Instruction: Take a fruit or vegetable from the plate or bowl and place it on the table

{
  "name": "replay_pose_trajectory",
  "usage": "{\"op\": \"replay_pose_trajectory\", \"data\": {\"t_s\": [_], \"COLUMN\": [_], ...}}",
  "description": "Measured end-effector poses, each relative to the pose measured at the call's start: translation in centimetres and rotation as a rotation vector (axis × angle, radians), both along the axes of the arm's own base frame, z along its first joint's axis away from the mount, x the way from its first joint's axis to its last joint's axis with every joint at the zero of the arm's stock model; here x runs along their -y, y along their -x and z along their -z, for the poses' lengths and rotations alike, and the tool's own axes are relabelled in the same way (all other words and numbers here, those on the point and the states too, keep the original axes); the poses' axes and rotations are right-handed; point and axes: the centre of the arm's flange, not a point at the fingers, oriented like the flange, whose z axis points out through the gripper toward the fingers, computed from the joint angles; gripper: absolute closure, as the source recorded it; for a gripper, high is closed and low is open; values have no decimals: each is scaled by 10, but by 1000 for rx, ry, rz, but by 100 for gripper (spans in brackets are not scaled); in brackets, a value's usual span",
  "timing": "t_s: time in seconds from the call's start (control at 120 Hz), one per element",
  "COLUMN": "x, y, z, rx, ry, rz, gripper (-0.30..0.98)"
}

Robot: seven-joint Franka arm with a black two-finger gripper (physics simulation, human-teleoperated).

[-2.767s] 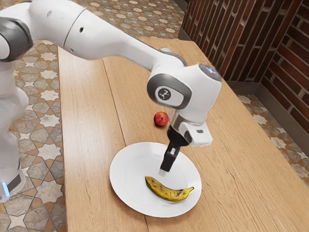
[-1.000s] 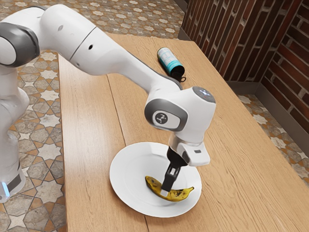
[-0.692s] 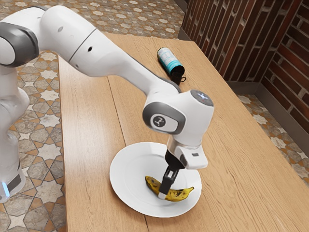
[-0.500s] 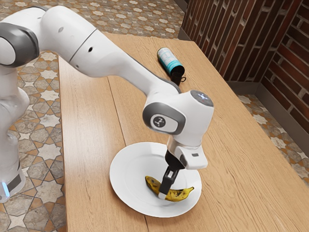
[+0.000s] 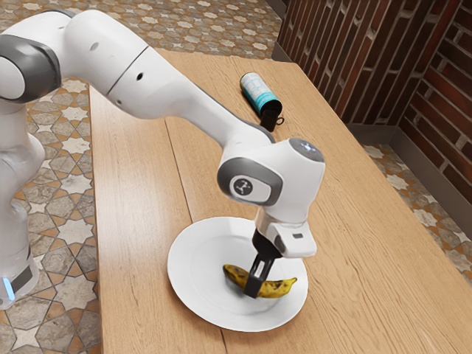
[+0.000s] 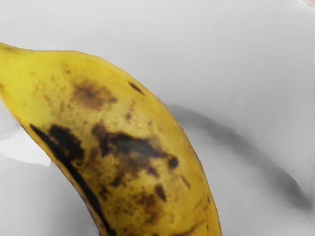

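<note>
The gripper [image 5: 253, 294] is clamping the banana [image 5: 276, 288]. In the exterior view, its stem [image 5: 294, 280] is pointing toward the plate's [image 5: 195, 258] three o'clock.

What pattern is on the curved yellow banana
The banana has dark, irregular blotches, clearest in the wrist view.

The smooth white robot arm [image 5: 181, 82] is wearing dark grey joint bands [image 5: 273, 184]; a round dark emblem [image 5: 243, 186] is marking one joint, a pale-blue light strip [image 5: 8, 288] is glowing, and a black two-finger claw [image 5: 252, 289] is tipping it.
</note>
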Motion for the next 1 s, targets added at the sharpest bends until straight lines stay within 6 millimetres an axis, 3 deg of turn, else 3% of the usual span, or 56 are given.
{"op": "replay_pose_trajectory", "data": {"t_s": [0.117, 0.208, 0.242, 0.292, 0.392, 0.442, 0.567, 0.642, 0.733, 0.842, 0.883, 0.908, 0.958, 1.0], "x": [-7, -37, -54, -77, -103, -115, -132, -135, -137, -139, -142, -145, -143, -152], "y": [-11, -37, -53, -93, -172, -194, -219, -223, -224, -224, -208, -185, -120, -84], "z": [-15, -39, -52, -80, -120, -115, -68, -55, -48, -47, -55, -70, -137, -196], "rx": [37, 96, 131, 219, 379, 400, 349, 333, 324, 329, 323, 311, 312, 338], "ry": [7, 8, 6, -18, -77, -103, -102, -100, -97, -102, -116, -117, -122, -148], "rz": [5, -21, -36, -43, -10, 16, 91, 140, 189, 232, 223, 204, 174, 136], "gripper": [53, 53, 53, 53, 53, 53, 53, 53, 28, 13, 10, 8, 6, 4]}}
